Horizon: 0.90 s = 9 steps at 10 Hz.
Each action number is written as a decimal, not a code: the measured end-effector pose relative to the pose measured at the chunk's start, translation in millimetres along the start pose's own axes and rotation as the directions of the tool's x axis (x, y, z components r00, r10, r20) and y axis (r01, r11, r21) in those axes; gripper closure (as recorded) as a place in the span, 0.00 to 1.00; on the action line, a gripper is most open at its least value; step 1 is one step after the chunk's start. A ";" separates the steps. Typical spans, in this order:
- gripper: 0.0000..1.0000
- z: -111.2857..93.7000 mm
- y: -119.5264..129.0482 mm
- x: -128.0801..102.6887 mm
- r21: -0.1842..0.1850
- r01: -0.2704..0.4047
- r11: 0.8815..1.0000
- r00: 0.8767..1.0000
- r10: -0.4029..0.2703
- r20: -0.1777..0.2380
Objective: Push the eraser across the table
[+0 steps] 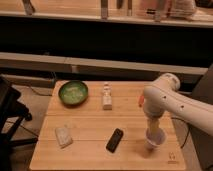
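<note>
The eraser [115,140], a small flat black oblong block, lies near the front middle of the light-wood table [90,122]. My white arm [167,102] reaches in from the right. The gripper [153,127] hangs down at its end, right over the white cup [155,140] at the front right. It is about a hand's width to the right of the eraser and does not touch it.
A green bowl [73,92] stands at the back left and a small white bottle [107,96] at the back middle. A beige speckled block [63,136] lies front left. An orange object [141,100] shows partly behind the arm. A dark counter runs behind the table.
</note>
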<state>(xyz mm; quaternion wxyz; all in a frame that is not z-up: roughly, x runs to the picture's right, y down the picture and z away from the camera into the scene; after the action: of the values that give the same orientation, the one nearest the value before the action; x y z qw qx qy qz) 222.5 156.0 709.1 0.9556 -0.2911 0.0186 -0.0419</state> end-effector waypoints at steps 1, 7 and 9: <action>0.20 6.7 3.2 -3.2 -0.002 0.011 1.000 1.000 -0.011 -0.002; 0.20 27.4 11.7 -20.2 -0.010 0.048 0.999 0.999 -0.048 0.002; 0.20 29.5 14.4 -24.2 -0.011 0.052 0.999 0.999 -0.052 0.005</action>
<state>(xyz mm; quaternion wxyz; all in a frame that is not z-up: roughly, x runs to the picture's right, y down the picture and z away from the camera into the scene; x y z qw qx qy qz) 201.2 186.4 725.8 0.9525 -0.2970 0.0091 -0.0662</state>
